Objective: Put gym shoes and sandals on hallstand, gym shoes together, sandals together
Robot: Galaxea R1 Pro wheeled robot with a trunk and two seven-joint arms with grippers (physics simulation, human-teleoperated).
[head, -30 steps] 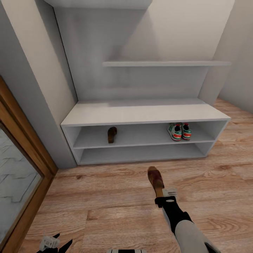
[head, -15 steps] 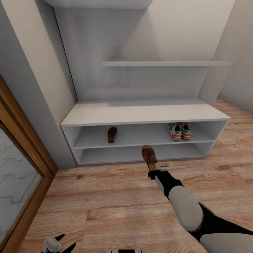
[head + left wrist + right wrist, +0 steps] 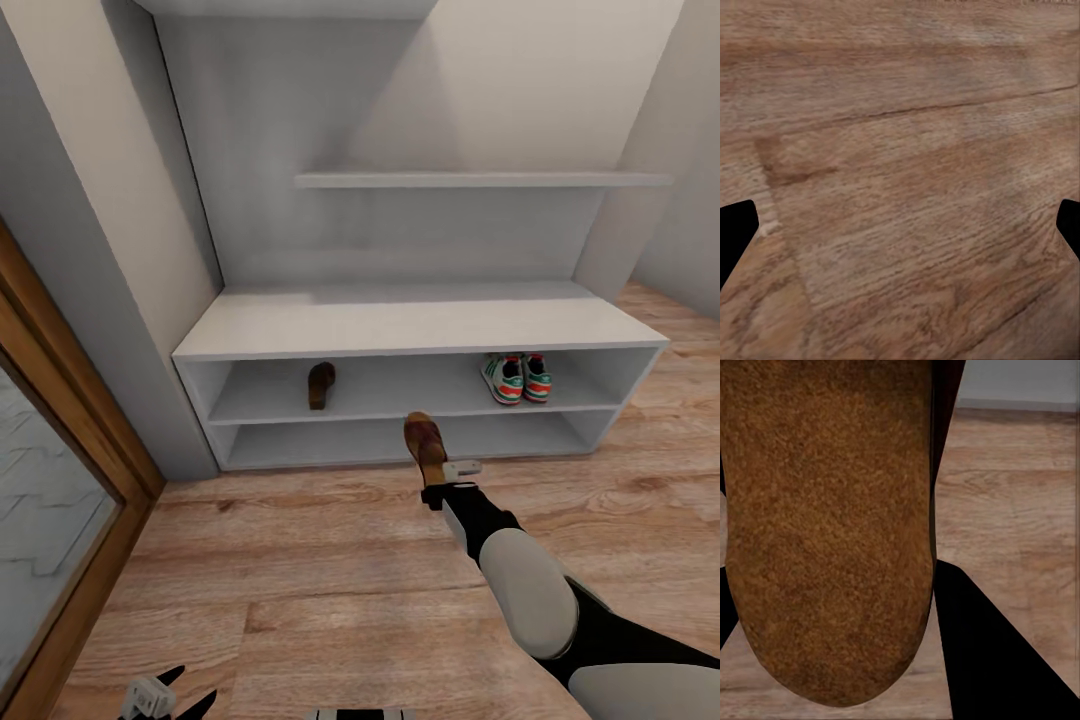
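Hallstand [image 3: 400, 325] sits square ahead of me against the wall: bench top, two open tiers under it, wall shelf above. Corridor floor [image 3: 300, 600] runs bare btwn me and it.

Upper tier already has the gym shoes [image 3: 517, 379] side by side near the right end, toes facing out, and one sandal [image 3: 320, 385] alone toward the left, lying front-to-back. The second sandal [image 3: 424, 445] is in my right gripper [image 3: 436, 492], held by the heel end w/ the toe pointing at the rack, off the floor, in front of the lower tier's opening. Right wrist cam shows its tan sole [image 3: 832, 525] close up w/ a dark finger [image 3: 990, 652] alongside, so the claw is clamped on it.

Left gripper [image 3: 165, 692] hangs low by my base, fingers spread, nothing in it; its cam looks at floorboards [image 3: 900, 187].

To do this step well, I think: lift first so the toe clears the middle shelf edge (it's level w/ the lower tier now, wrong slot), then swing left so it lands just beside the shelved sandal, same orientation. Keep well off the sneakers. Push in deep enough that the heel isn't overhanging, lower till the sole rests flat, then release and back straight out.
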